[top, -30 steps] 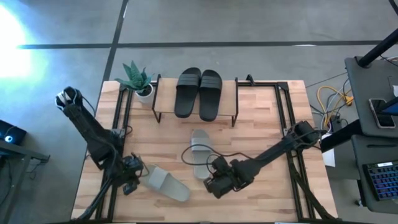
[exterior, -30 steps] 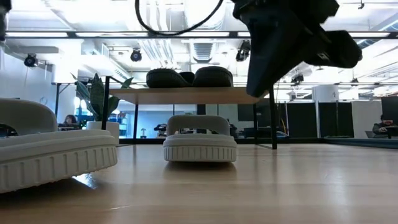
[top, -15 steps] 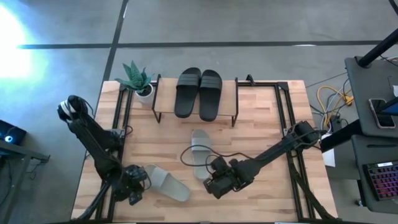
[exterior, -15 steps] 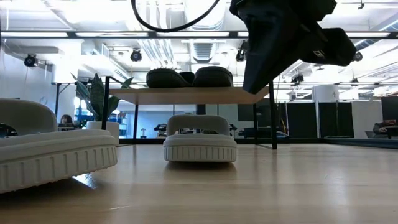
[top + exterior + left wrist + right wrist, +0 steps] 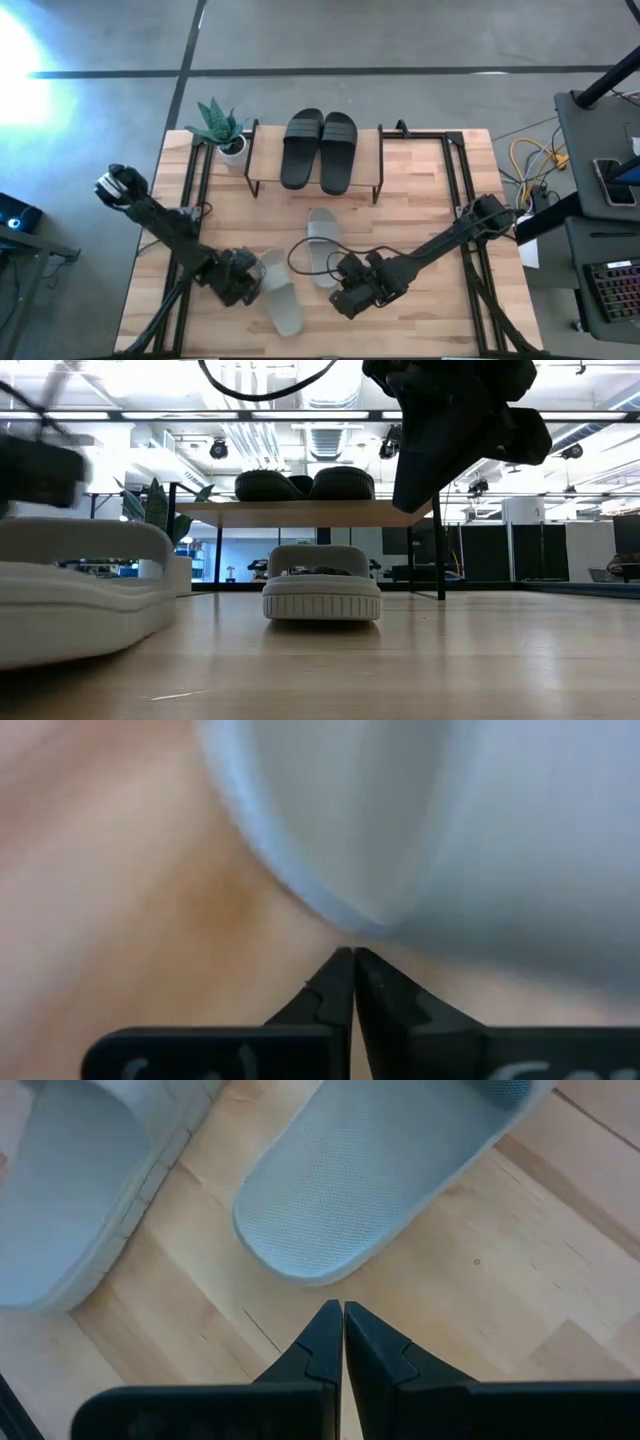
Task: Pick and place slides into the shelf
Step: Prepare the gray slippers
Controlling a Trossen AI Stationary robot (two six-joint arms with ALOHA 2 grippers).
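Left gripper (image 5: 243, 278) pinched closed, empty, tip against near grey slide (image 5: 279, 298); right gripper (image 5: 350, 296) closed, empty, beside other grey slide (image 5: 322, 246). Black pair (image 5: 319, 150) already on shelf (image 5: 265, 160). Better to open wide, straddle the strap. Plenty of bare worktop (image 5: 420, 210) rightward

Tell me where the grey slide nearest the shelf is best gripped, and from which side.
Probably its wide strap. The grey slide lies flat, sole down, so the strap arches above the footbed and one finger could slip under it. The strap end faces the shelf, the heel faces the right end effector, which is shut and just behind that heel; coming down from above onto the strap looks best.
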